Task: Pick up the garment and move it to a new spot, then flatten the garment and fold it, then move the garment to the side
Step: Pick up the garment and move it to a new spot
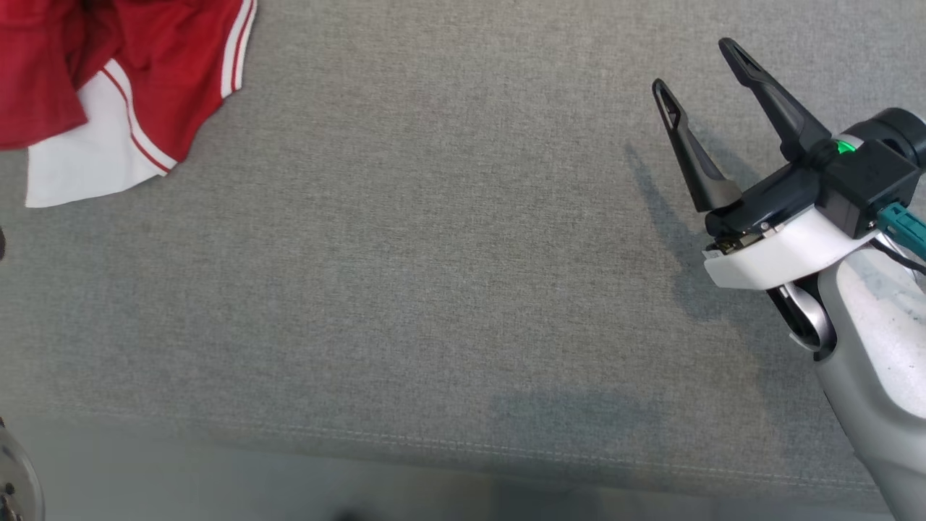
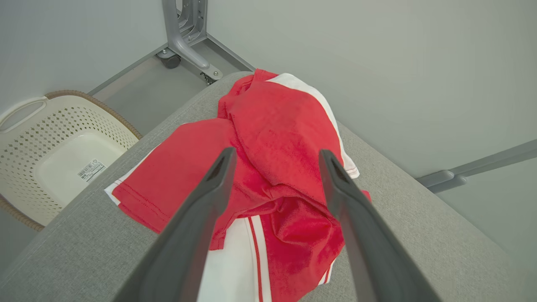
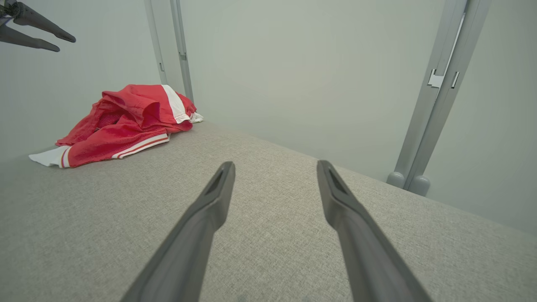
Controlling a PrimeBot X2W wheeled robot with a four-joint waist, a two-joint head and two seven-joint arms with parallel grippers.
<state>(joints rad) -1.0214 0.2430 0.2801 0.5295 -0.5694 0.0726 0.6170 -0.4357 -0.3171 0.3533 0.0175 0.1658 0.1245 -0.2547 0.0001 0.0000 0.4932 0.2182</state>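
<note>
The garment (image 1: 123,79) is a red piece with white panels and stripes, lying crumpled at the far left corner of the grey padded table (image 1: 434,275). In the left wrist view the garment (image 2: 272,167) lies right below my left gripper (image 2: 275,157), which hangs above it open with nothing between its fingers. The right wrist view has the garment (image 3: 126,121) far off to the left and the left gripper (image 3: 63,42) hovering above it. My right gripper (image 1: 698,65) stands open over bare fabric at the table's right side, empty.
A cream perforated laundry basket (image 2: 50,147) stands on the floor beyond the table's left edge. Grey metal frame legs (image 3: 436,96) rise behind the table. The table's front edge (image 1: 463,449) runs along the bottom of the head view.
</note>
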